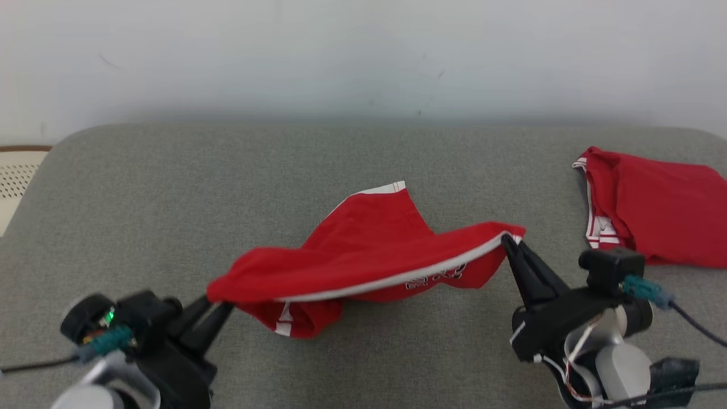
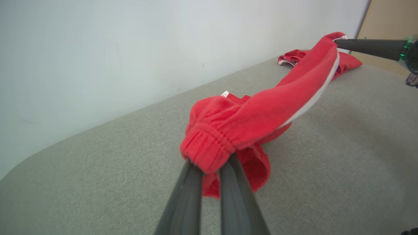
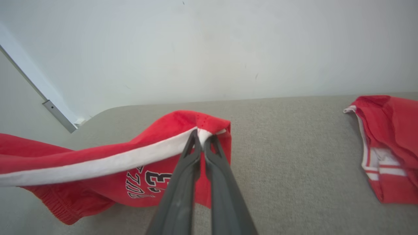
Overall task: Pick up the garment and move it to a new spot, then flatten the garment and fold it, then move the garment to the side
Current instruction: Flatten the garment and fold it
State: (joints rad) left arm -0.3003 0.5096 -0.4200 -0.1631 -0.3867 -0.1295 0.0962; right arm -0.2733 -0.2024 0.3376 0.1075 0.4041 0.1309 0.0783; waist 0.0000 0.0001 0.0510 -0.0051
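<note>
The garment (image 1: 369,250) is a pair of red shorts with a white side stripe and black lettering, held up over the grey cushion and stretched between both grippers, its middle sagging onto the fabric. My left gripper (image 1: 218,309) is shut on the elastic waistband end (image 2: 209,153) at the lower left. At the right end, my right gripper (image 1: 507,241) is shut on the hem corner, pinching the white stripe (image 3: 204,137). In the left wrist view the right gripper's fingers (image 2: 369,45) reach in from the upper right.
A second red garment (image 1: 653,207) with white trim lies flat at the cushion's right edge. The grey cushion (image 1: 170,199) runs up to a white wall behind. A cream woven surface (image 1: 17,176) shows past the left edge.
</note>
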